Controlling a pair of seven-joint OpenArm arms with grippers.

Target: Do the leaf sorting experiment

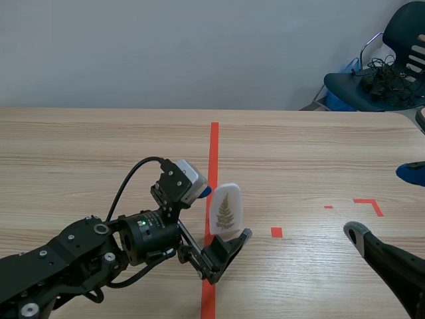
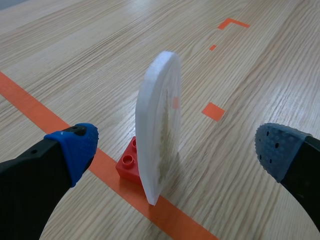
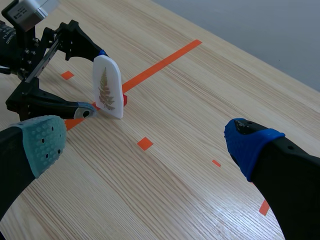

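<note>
1. The leaf card [image 1: 226, 210] stands upright near the middle of the tabletop [image 1: 319, 146], somewhat toward its near edge, right on the centre tape line [image 1: 214, 143]. The fern print faces the tabletop's right edge.
2. The card's lower edge is on the table, with a red brick [image 2: 129, 164] against its back face, which seems to serve as a support. That is likely why so thin a piece stays on end.
3. The left gripper [image 2: 175, 150] is spread wide with the card between its fingers, one pad facing each flat face. The left wrist view shows a gap on both sides, so nothing is pinched yet.
4. That placement looks chosen. Closing on the broad faces would give the pads much more contact than the narrow rim would.
5. The brick sits low and to one side of the card. A low grip might catch it as well, so a hold higher on the card looks safer.
6. The right gripper [image 3: 147, 145] is also spread and carries nothing. It sits well above the tabletop by the near right corner, well apart from the card, probably parked out of the way.
</note>
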